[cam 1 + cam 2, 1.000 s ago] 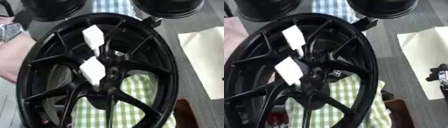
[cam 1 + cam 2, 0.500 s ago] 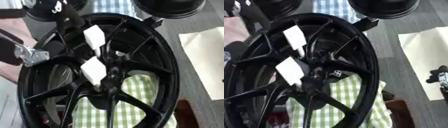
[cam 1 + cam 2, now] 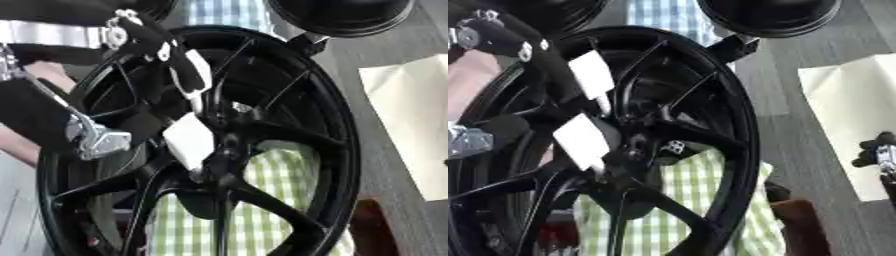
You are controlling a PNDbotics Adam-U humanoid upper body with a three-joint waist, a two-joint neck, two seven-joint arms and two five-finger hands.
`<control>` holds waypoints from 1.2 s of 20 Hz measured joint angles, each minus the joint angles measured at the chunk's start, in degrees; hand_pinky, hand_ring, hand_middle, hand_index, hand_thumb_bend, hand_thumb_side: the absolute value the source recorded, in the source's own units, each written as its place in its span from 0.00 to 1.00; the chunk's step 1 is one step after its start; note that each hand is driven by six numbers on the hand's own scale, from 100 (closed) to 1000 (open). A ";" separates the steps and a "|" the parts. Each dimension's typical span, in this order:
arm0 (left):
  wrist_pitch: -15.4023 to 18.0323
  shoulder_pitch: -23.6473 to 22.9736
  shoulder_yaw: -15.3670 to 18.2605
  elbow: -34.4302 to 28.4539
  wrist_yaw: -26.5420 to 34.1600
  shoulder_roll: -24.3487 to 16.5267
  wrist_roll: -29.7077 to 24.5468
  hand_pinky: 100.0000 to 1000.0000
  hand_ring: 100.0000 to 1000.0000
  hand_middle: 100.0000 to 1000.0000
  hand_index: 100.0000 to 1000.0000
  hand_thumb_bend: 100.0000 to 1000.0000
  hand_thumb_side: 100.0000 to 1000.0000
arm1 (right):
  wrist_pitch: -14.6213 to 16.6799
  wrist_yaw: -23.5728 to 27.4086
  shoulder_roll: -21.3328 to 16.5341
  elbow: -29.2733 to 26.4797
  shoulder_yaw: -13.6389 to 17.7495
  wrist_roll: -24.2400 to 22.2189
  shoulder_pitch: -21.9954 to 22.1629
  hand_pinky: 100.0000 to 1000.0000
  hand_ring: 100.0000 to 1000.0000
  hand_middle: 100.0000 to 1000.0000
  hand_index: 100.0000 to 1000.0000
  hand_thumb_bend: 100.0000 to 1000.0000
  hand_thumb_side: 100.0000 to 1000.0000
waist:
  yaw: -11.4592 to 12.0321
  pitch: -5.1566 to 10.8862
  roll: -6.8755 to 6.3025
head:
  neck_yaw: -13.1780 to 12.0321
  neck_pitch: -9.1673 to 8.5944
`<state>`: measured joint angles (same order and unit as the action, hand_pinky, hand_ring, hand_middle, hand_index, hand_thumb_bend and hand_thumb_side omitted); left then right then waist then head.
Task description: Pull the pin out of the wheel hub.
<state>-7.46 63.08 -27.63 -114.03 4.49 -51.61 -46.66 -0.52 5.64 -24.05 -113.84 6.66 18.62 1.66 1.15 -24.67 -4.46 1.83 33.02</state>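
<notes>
My left hand [image 3: 153, 47] reaches over the flat-lying black spoked alloy wheel [image 3: 332, 150], fingers curled by the upper white tagged pin [image 3: 592, 77] near the hub [image 3: 636, 155]; clamped or not, I cannot tell. My right hand [image 3: 877, 152] shows at the right edge, its fingers unreadable.

Workshop: black wheel rims [image 3: 341, 15], grey floor [image 3: 798, 65].

The floor [image 3: 798, 90] has a grey, wood-grain surface. A green-and-white checked cloth [image 3: 280, 175] covers its middle. A blue-and-white checked cloth [image 3: 229, 12] lies at the far edge. A cream paper sheet [image 3: 411, 120] lies at the right edge. A reddish-brown object [image 3: 798, 225] sits near the front right corner. Lighting is even.
</notes>
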 measured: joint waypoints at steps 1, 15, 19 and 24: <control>-0.23 0.26 -0.29 0.00 0.10 0.33 -0.28 0.76 0.61 0.72 0.85 0.00 0.16 | -0.02 0.00 0.00 0.00 0.00 0.00 0.00 0.80 0.46 0.41 0.52 0.00 0.67 | 0.00 0.00 0.00 | 0.00 0.02; -1.29 1.43 -2.59 0.00 -0.51 2.33 -3.85 0.85 0.75 0.74 0.85 0.00 0.16 | -0.27 -0.03 0.01 0.00 -0.16 -0.19 0.19 0.80 0.46 0.41 0.52 0.00 0.67 | -0.14 0.00 0.00 | -0.02 0.11; -1.03 1.46 -2.59 0.00 -1.17 2.71 -3.93 0.87 0.78 0.75 0.85 0.00 0.16 | -0.30 -0.17 0.04 0.00 -0.20 -0.20 0.21 0.80 0.46 0.41 0.52 0.00 0.67 | -0.23 0.00 0.00 | -0.07 0.11; -0.11 1.55 -2.51 0.00 -1.43 3.31 -3.32 0.90 0.81 0.76 0.85 0.00 0.16 | -0.32 -0.22 0.05 0.00 -0.32 -0.21 0.22 0.80 0.46 0.41 0.52 0.00 0.67 | -0.25 0.00 0.00 | -0.21 0.11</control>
<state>-7.57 64.63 -30.13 -114.03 3.06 -48.31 -49.98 -0.84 5.43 -23.99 -113.84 6.35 18.41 1.88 0.90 -24.67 -4.46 1.62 33.13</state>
